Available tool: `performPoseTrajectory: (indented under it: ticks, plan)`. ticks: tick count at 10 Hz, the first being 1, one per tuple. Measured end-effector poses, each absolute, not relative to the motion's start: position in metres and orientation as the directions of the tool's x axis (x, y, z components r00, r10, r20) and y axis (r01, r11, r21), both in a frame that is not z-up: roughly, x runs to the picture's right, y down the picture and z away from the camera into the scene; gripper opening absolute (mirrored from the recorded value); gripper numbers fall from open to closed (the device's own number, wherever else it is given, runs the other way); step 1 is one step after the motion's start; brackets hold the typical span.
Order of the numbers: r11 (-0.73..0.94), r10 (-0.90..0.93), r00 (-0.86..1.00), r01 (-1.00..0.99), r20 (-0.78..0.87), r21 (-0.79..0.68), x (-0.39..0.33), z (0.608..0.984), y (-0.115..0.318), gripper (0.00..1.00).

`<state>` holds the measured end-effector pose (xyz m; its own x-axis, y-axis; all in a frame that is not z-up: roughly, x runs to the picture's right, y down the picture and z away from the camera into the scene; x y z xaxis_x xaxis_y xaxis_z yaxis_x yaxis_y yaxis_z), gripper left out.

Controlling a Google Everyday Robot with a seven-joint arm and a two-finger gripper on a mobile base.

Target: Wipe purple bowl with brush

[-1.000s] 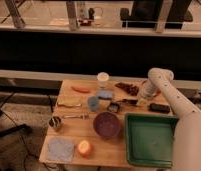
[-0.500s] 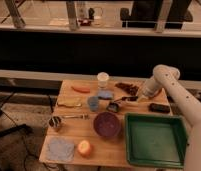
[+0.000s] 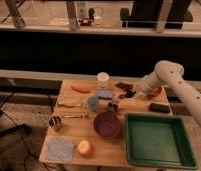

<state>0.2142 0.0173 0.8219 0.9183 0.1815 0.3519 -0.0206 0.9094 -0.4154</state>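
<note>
Camera view shows the gripper (image 3: 130, 93) low over the far right part of the table (image 3: 76, 129), whether clenched or released I cannot tell, the brush (image 3: 113, 106) lying just nearer and left of it, the purple bowl (image 3: 107, 124) nearer again, beside the green tray (image 3: 159, 142).

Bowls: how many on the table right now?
2: purple bowl front-centre beside the green tray; orange-red bowl back right, partly behind the arm. Gripper: just left of it.
</note>
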Motion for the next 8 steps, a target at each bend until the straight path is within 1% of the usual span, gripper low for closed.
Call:
performPoseTrajectory:
  ticks: [5,8]
  plan:
    - [0.956,0.059,0.916,0.062,0.396,-0.286,0.177,0.778,0.006,0.00]
    - [0.970,0.007,0.918,0.090,0.396,-0.226,0.164,0.764,0.000,0.00]
